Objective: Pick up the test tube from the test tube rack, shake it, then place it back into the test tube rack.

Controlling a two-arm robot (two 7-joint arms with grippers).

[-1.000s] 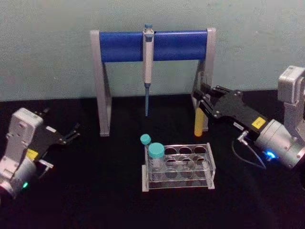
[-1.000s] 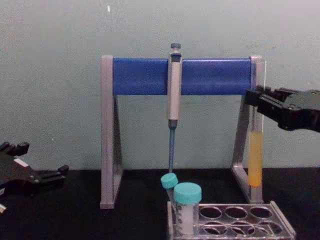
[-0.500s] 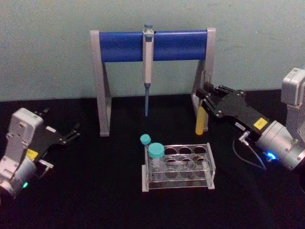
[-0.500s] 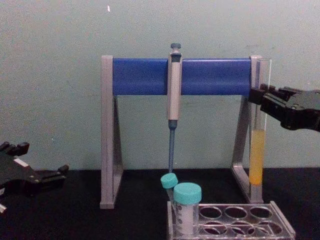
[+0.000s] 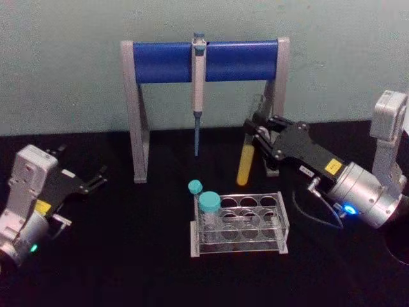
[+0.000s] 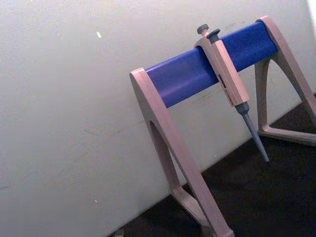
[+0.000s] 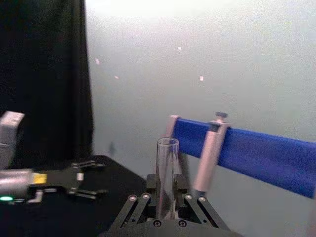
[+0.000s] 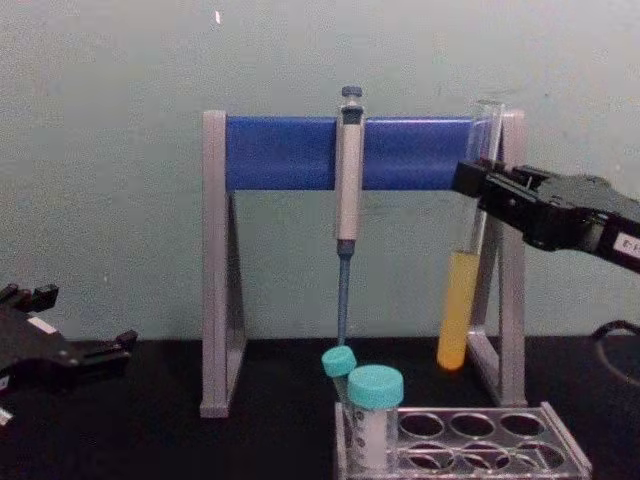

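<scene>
Above the middle of the worktop (image 5: pixel 128 256), a little toward its right edge, I have the right gripper (image 5: pixel 254 134) reaching in from the right side, its jaws clamped on the upper part of the test tube (image 5: pixel 244 167). The tube hangs in the air, clear of everything below it. It is tilted, with its round bottom swung toward the left edge and its open mouth leaning back to the right. In the chest view the yellow liquid fills the lower stretch of the test tube (image 8: pixel 458 310), and the glass above the right gripper (image 8: pixel 478 190) is clear. The test tube rack (image 5: pixel 281 220) stands on the worktop nearer the front edge, below and slightly in front of the tube's bottom end. Two teal-capped tubes (image 5: pixel 209 203) sit in holes at the rack's left end. Behind it, along the rear edge, is the blue-and-grey pipette stand (image 5: pixel 166 62) with a pipette (image 5: pixel 199 77) hanging from its bar. The left gripper (image 5: pixel 96 179) is parked near the left edge, its jaws standing apart and holding nothing.
</scene>
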